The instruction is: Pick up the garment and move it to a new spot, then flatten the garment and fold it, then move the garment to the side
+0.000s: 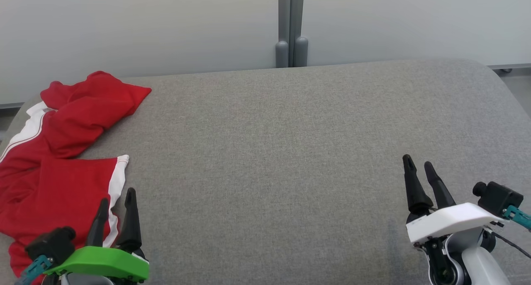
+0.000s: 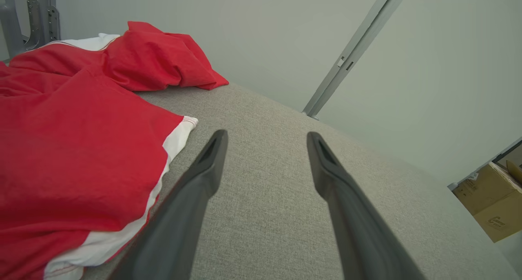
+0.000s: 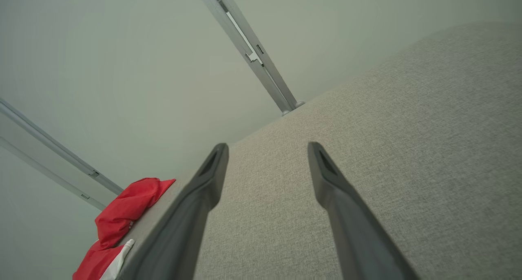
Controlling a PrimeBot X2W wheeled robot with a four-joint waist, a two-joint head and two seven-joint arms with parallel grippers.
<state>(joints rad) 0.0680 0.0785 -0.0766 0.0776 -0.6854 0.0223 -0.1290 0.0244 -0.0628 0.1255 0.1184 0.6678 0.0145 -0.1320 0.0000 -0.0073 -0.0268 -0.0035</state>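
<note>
The garment (image 1: 58, 160) is red with white trim and lies crumpled at the left end of the grey table (image 1: 290, 152). My left gripper (image 1: 117, 195) hovers open at the lower left, its fingers over the garment's white-edged hem. In the left wrist view the garment (image 2: 77, 149) spreads to the left of the left gripper (image 2: 266, 138), with nothing between the fingers. My right gripper (image 1: 417, 162) stands open at the lower right over bare table, far from the cloth. The right wrist view shows the right gripper (image 3: 267, 147) empty and the garment (image 3: 122, 214) small at the lower left.
A pale wall with a grey vertical post (image 1: 291, 28) runs behind the table's far edge. The table's corners are rounded. A cardboard box (image 2: 493, 198) stands beyond the table in the left wrist view.
</note>
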